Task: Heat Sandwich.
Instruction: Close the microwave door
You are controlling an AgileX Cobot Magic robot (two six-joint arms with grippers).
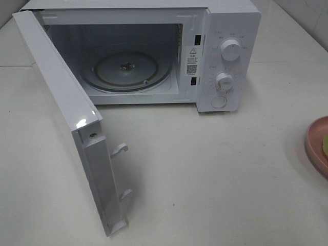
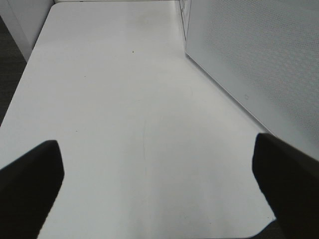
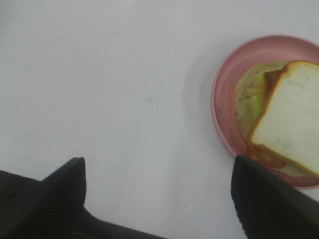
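White microwave (image 1: 225, 56) warning label (image 1: 192, 60), print too small to read; left tool (image 2: 159, 184) and right tool (image 3: 159, 194) both spread, empty.

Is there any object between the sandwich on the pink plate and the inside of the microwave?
Nothing visible: the microwave door is open, and bare table lies between the sandwich and the cavity.

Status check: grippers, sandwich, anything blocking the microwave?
Left gripper open, empty. Right gripper open, empty, above table beside pink plate. Sandwich on plate, untouched. Microwave door open, turntable bare, nothing blocking.
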